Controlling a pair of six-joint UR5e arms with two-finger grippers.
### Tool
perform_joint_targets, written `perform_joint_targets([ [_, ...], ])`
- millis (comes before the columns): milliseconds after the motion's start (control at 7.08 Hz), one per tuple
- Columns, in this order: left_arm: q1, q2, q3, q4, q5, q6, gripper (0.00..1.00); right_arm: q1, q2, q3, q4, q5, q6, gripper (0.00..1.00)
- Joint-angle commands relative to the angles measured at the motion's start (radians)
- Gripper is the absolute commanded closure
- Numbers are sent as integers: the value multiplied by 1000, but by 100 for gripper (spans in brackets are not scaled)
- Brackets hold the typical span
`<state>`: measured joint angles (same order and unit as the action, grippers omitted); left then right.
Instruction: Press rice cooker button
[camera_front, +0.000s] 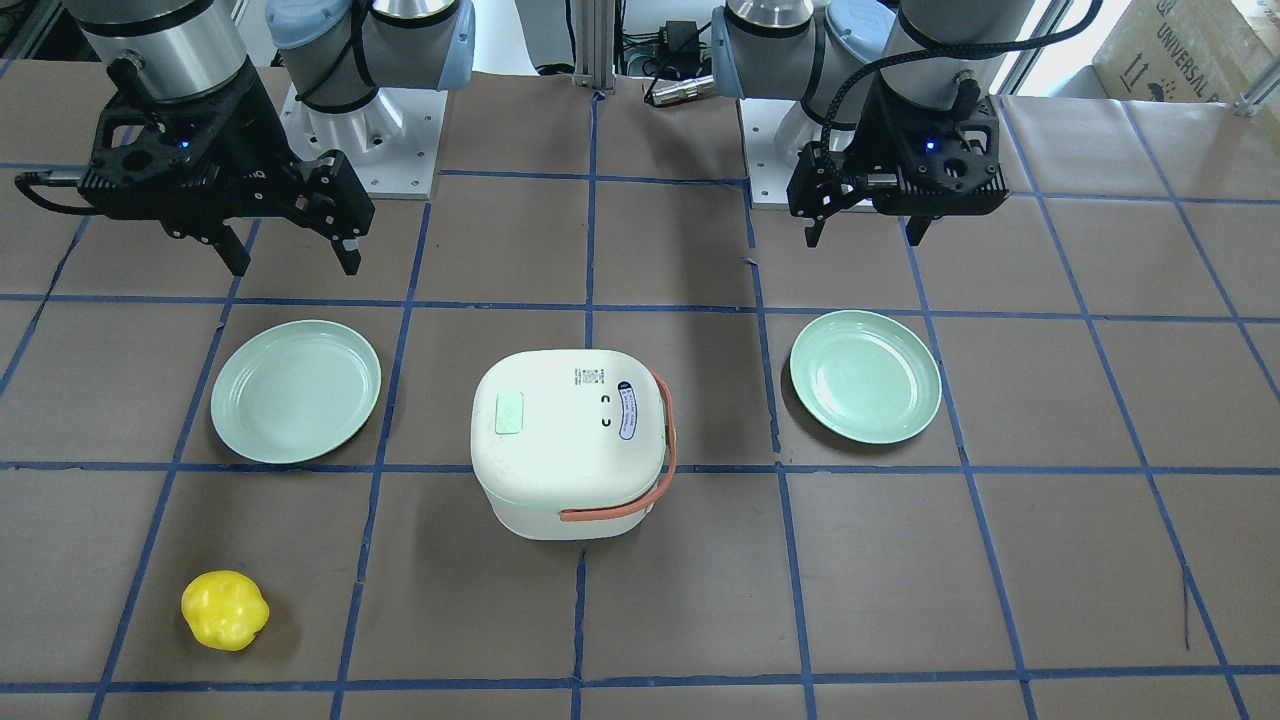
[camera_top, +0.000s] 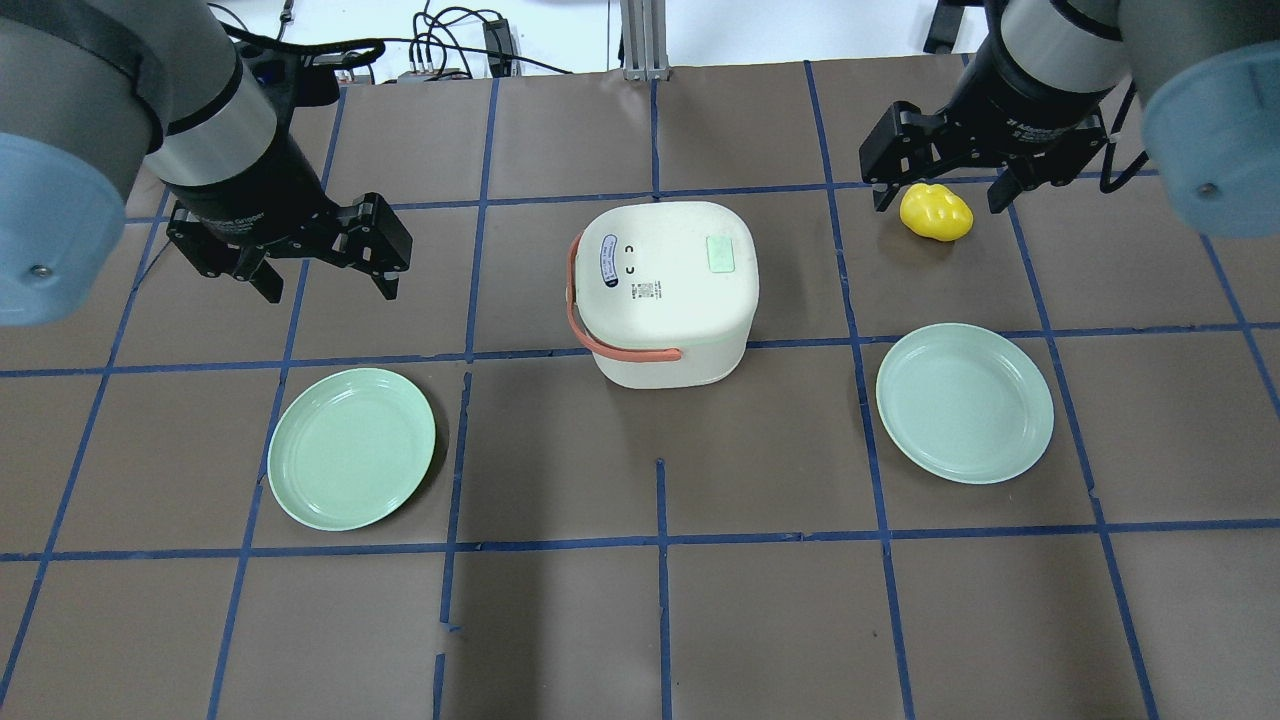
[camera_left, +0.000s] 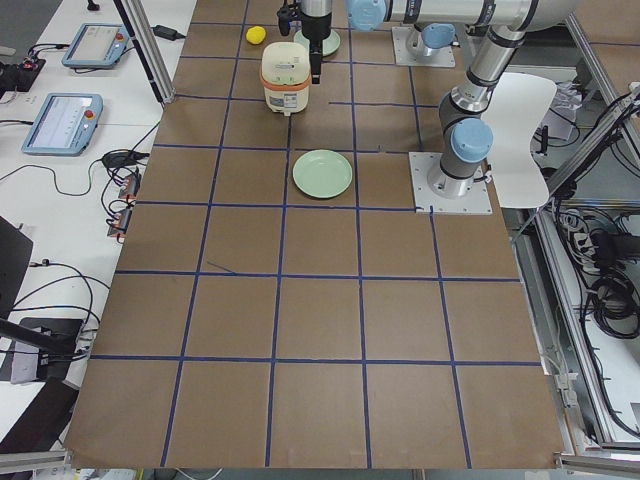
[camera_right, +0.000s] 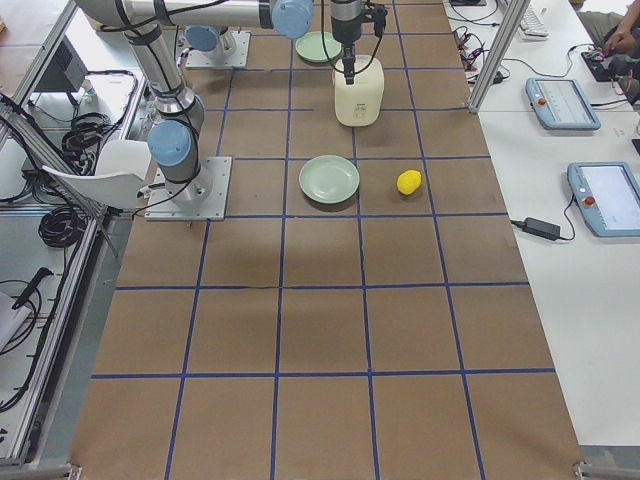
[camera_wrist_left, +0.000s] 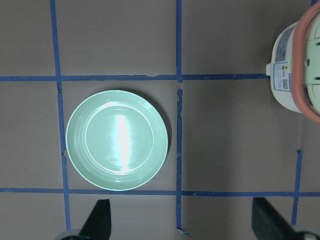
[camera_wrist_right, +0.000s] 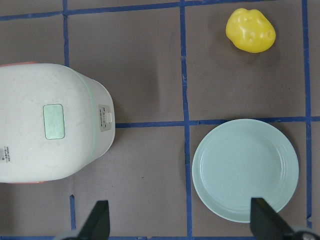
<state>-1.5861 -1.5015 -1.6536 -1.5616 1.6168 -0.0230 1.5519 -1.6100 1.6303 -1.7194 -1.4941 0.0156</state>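
The white rice cooker (camera_front: 570, 440) stands mid-table with its lid closed and its orange-red strap handle (camera_front: 668, 440) lying to one side. It also shows in the overhead view (camera_top: 665, 290) and at the left of the right wrist view (camera_wrist_right: 50, 130). A pale green rectangular patch (camera_wrist_right: 53, 121) sits on the lid and a small grey latch (camera_wrist_right: 104, 117) on the front rim. The inner pot is hidden. My left gripper (camera_top: 330, 293) is open and empty, hovering left of the cooker. My right gripper (camera_top: 940, 205) is open and empty, hovering to the cooker's right.
A pale green plate (camera_top: 351, 447) lies under my left gripper's side and another plate (camera_top: 964, 402) on the right side. A yellow lumpy object (camera_top: 936, 212) lies on the table beyond the right plate. Blue tape lines grid the brown table.
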Motion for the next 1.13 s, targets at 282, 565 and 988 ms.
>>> perform_joint_targets([
  [282, 0, 0, 0, 0, 0, 0, 0, 0, 13, 0, 1, 5, 4, 0],
  [565, 0, 0, 0, 0, 0, 0, 0, 0, 33, -9, -9, -8, 7, 4],
  [988, 0, 0, 0, 0, 0, 0, 0, 2, 48, -12, -49, 6, 10, 90],
])
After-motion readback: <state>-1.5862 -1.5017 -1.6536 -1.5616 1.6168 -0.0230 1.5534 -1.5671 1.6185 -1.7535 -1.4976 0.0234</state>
